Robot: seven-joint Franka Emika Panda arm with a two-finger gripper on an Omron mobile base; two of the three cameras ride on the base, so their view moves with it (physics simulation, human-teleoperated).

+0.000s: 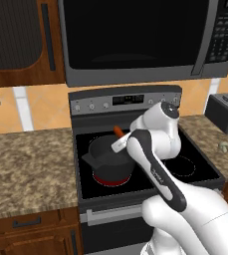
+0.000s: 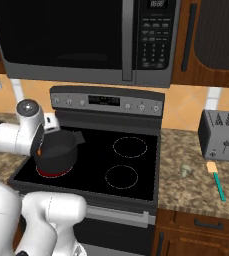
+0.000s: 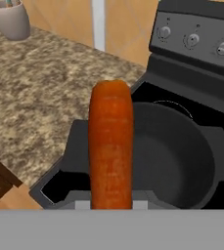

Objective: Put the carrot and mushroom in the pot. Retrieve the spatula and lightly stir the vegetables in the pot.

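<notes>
One orange carrot (image 3: 111,146) was clamped lengthwise in the claw (image 3: 111,205) above the empty pot (image 3: 174,161) on the stove, poised for dropping in.

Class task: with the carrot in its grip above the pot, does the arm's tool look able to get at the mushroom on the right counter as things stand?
Probably not yet. The tool is shut on the carrot over the pot, so it must release first. The mushroom lies uncovered on the counter beside the spatula.

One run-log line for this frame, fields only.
gripper: shut on carrot | above pot | mushroom, spatula: right counter
</notes>
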